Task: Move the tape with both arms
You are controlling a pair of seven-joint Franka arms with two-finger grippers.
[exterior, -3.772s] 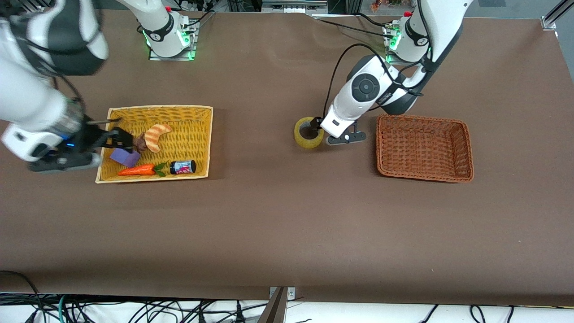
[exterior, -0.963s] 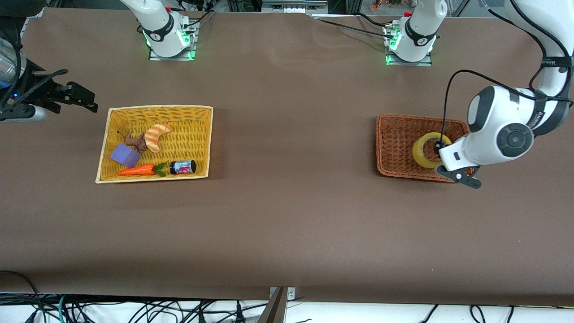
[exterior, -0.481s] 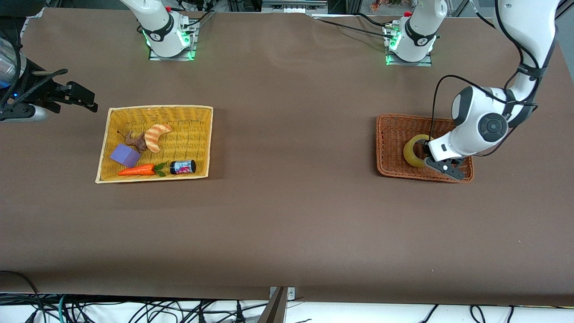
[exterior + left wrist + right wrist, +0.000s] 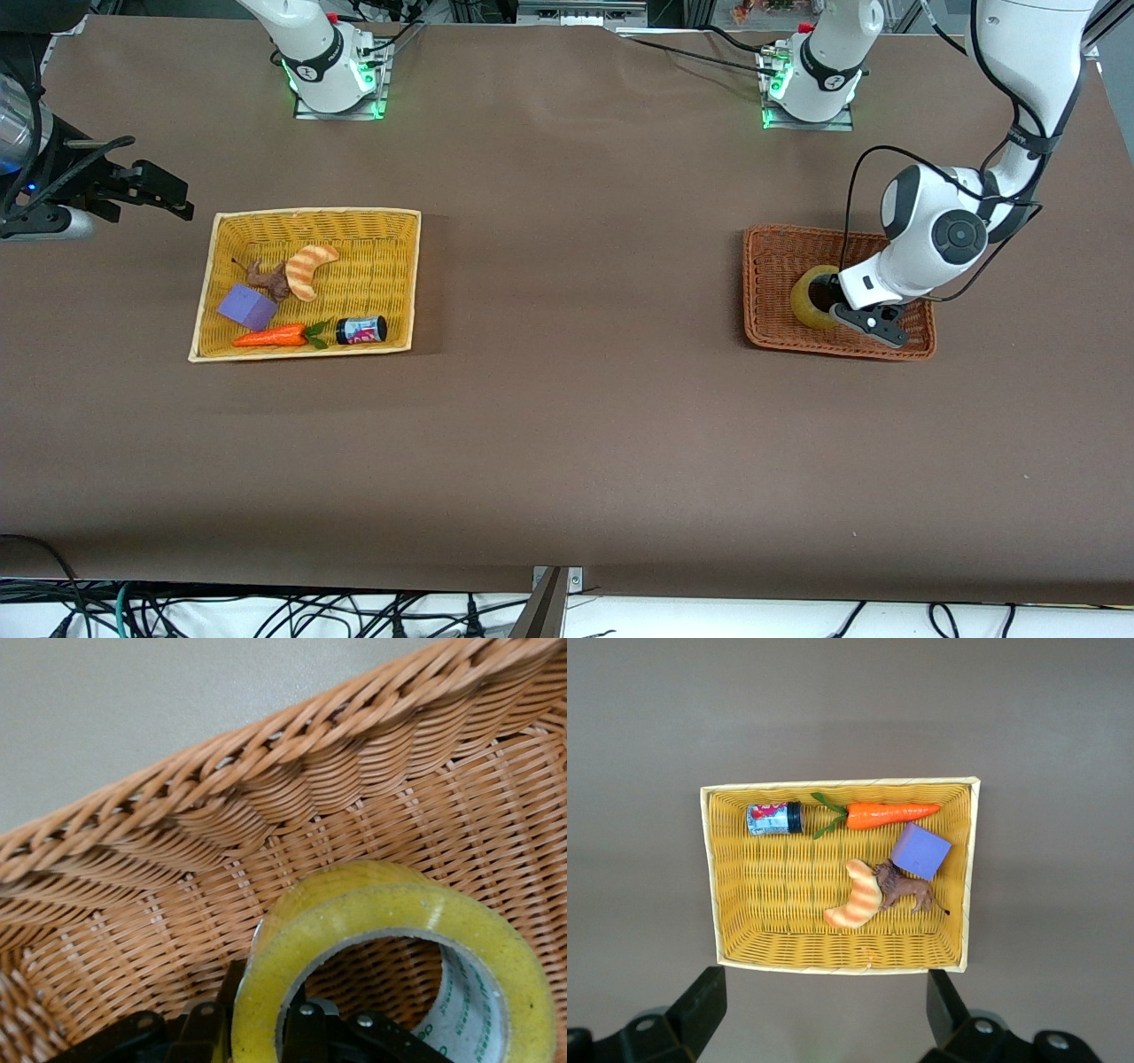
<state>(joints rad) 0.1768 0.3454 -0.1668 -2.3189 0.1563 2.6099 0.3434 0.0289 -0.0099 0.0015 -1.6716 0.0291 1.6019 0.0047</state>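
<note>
The tape [image 4: 808,303], a yellowish ring with a grey core, is inside the brown wicker basket [image 4: 833,233] at the left arm's end of the table. My left gripper [image 4: 829,299] is shut on the tape's wall, with one finger inside the ring and one outside. In the left wrist view the tape [image 4: 390,904] sits low in my left gripper [image 4: 263,1020], close to the basket's woven wall [image 4: 310,771]. My right gripper [image 4: 164,188] is open and empty, and waits up in the air beside the yellow basket [image 4: 310,213]; it also shows in the right wrist view [image 4: 824,997].
The yellow basket [image 4: 833,784] at the right arm's end holds a striped croissant toy [image 4: 310,268], a purple block [image 4: 247,307], a carrot [image 4: 270,337], a small can [image 4: 361,330] and a brown animal figure [image 4: 268,278]. Brown table lies between the two baskets.
My left gripper carried the tape from the table's middle to over the brown basket, then lowered it inside. My right gripper withdrew from the yellow basket and has since stayed still.
</note>
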